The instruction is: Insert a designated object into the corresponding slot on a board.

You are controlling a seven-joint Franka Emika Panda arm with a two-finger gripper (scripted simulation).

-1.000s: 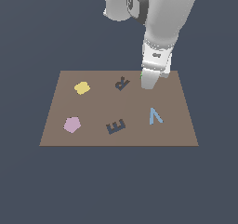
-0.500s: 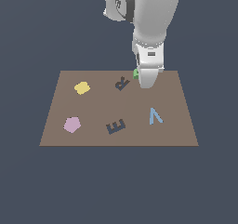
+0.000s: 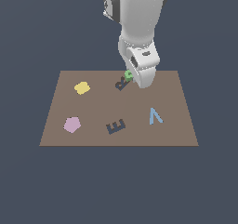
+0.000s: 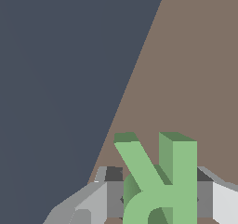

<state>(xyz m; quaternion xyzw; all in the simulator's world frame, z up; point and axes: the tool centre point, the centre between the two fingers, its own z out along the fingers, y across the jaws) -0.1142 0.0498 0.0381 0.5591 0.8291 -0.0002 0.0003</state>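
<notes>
The light-green R block (image 3: 128,75) is held in my gripper (image 3: 132,78), just above the brown board (image 3: 176,125) near its far edge. In the wrist view the green R (image 4: 160,181) sits clamped between the two grey fingers (image 4: 100,200), with bare board behind it. The dark grey R-shaped slot (image 3: 122,84) lies on the board right beside the block, toward the exterior view's left; the block overlaps its upper corner in that view. I cannot tell whether the block touches the board.
On the board lie a yellow blob piece (image 3: 82,88), a pink pentagon piece (image 3: 72,124), a dark E-shaped recess (image 3: 115,126) and a light-blue upside-down-V-like piece (image 3: 155,115). The board's far edge runs just behind the gripper.
The arm has carried the green R toward the exterior view's left, from beyond the slot's right side to right beside the slot.
</notes>
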